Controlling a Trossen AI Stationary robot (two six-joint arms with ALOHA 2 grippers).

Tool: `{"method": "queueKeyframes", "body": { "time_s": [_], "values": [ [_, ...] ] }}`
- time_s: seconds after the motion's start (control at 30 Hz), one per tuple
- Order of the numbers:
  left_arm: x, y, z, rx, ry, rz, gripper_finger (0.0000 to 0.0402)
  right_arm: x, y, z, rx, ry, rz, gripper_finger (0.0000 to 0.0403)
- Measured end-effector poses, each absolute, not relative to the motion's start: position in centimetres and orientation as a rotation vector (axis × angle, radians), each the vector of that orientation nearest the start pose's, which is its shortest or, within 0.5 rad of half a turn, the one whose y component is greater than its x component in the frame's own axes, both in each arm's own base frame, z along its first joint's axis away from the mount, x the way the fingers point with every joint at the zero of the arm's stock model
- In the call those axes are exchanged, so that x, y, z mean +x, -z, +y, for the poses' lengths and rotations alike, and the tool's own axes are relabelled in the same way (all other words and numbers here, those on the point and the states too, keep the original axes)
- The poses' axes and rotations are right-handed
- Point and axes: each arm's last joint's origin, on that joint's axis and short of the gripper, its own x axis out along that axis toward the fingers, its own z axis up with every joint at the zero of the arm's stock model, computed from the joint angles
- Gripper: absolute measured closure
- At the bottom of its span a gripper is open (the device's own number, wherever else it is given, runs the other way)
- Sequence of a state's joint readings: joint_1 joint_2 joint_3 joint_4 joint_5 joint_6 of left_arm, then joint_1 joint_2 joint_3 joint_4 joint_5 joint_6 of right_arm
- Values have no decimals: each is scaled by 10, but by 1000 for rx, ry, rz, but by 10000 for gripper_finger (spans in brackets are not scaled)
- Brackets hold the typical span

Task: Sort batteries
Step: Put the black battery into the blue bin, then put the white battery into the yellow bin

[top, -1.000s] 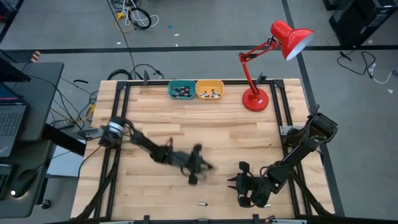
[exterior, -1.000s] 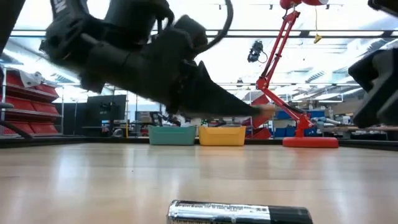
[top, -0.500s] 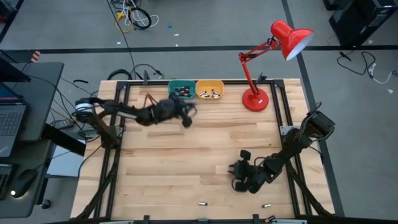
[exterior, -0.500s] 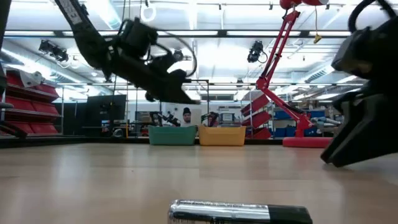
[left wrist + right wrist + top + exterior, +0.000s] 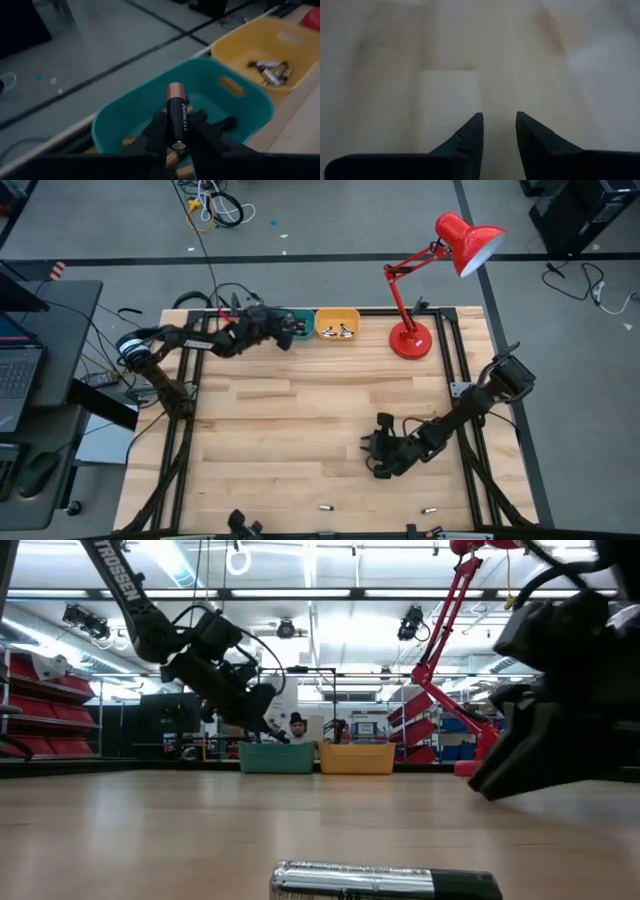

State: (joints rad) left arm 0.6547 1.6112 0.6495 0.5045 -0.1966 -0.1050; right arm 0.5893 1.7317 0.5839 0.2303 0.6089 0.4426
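My left gripper (image 5: 285,336) hangs at the table's far edge over the teal bin (image 5: 293,326), shut on a black battery with a copper end (image 5: 176,116). More dark batteries lie inside the teal bin (image 5: 125,117). Beside it, the yellow bin (image 5: 338,324) holds several batteries (image 5: 270,74). My right gripper (image 5: 372,458) is low over bare wood right of the table's middle, open, with nothing between its fingers (image 5: 470,137). Two loose batteries (image 5: 325,506) (image 5: 428,509) lie on their sides near the front edge; one shows close up in the low view (image 5: 385,882). My left gripper pinches the battery between its two fingers at its silvery end (image 5: 178,143). The battery lies along the fingers and sticks out past their tips, copper end (image 5: 175,90) foremost. The fingers slant down from the table's left. The battery is lifted clear, above the teal bin.
A red desk lamp (image 5: 410,340) stands on its base at the far right of the table, its arm reaching up and right. A black frame rail (image 5: 200,370) borders the table's sides. Bare wood lies between the two arms.
My left gripper has swung from the table's near middle toward the far edge and left, rising, and now hangs over the teal bin. My right gripper has shifted a little toward the table's far edge and sunk nearer the wood, its gap unchanged.
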Motion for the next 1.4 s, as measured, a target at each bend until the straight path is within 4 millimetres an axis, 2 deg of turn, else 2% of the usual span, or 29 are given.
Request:
{"method": "queueKeyframes", "body": {
  "time_s": [0.3,0.6,0.83,1.1,1.4],
  "values": [
    [229,-149,195,-262,-893,511,273,249,-94,114,-102,307,704,299],
    [231,-151,195,-148,-840,541,266,255,-94,101,-54,364,697,299],
    [243,-153,182,-114,-711,522,266,256,-94,102,-36,336,707,299],
    [267,-156,150,-91,-513,474,265,260,-97,107,-5,243,729,300],
    [295,-158,84,-75,-288,454,265,265,-104,116,-21,201,708,300]
  ]
}}
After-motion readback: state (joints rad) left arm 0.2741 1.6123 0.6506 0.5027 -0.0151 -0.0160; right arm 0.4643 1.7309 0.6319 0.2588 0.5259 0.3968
